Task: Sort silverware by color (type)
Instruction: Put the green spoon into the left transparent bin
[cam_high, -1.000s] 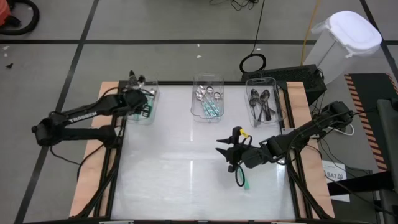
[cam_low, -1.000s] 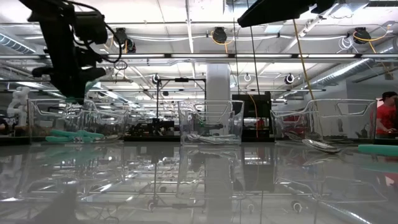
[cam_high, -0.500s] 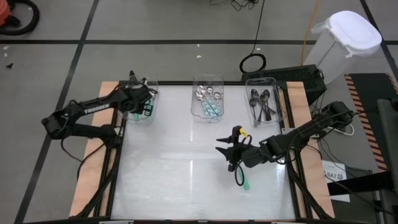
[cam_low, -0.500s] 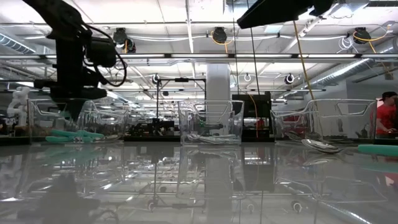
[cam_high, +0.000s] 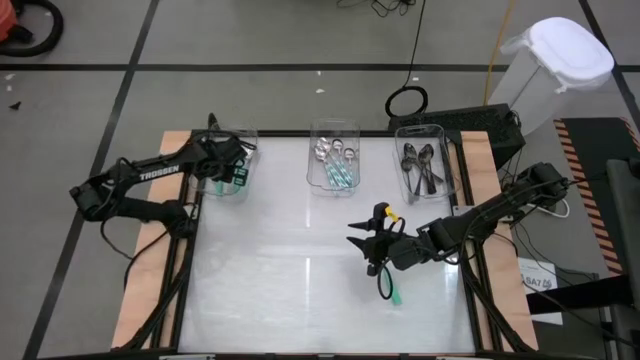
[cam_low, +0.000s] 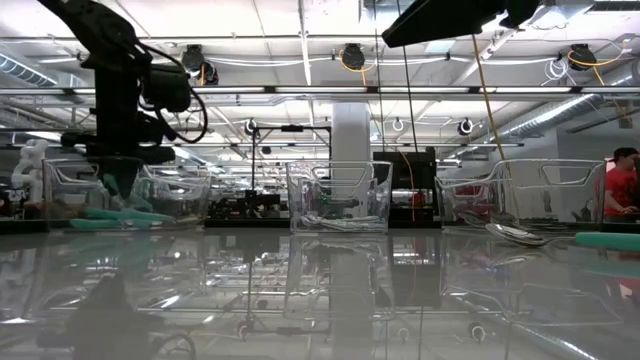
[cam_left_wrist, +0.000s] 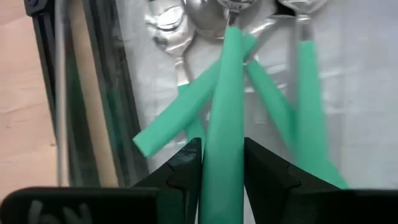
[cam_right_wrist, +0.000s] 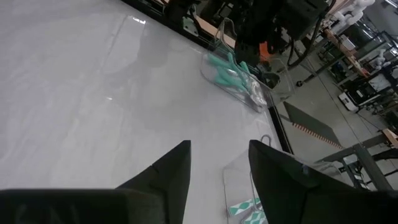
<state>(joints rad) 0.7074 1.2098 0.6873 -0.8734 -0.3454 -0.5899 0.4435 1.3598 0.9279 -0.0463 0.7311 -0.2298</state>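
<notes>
1. While the left tool (cam_high: 228, 165) hangs over the clear rectangular plastic bin (cam_high: 243, 135) at the upper left of the bench (cam_high: 280, 290), treat this as the drop-off step. A silver-bowled spoon with a teal-green handle (cam_left_wrist: 222, 93) runs straight through that tool. You cannot tell from these views whether it is clamped or already let go.
2. Aim the release so the spoon lands among the other teal-handled spoons (cam_left_wrist: 305, 93), which lie crossed on the bin floor directly beneath. It looks well placed already, inside the wall rather than over the rim.
3. Keep the tool low and level when you let go. A slim, slick handle dropped from height will probably bounce or end up propped against the wall.
4. Lift straight up once the handle is free. Dragging sideways could hook the crossed handles or nudge the light bin along the glossy bench.
5. Leave the right tool (cam_high: 362, 245) alone for now. It waits at the lower centre right of the high view with its jaws apart and nothing between them.
6. Plan the next pick from what remains. One loose teal-handled spoon (cam_high: 394, 296) lies on the bench just below the right tool.
7. Note that the middle clear bin (cam_high: 333, 128) holds shiny silver spoons mixed with teal handles (cam_high: 343, 177). The right-hand clear bin (cam_high: 440, 130) holds dark blackish spoons (cam_high: 420, 165). I judge the sort partly done.
</notes>
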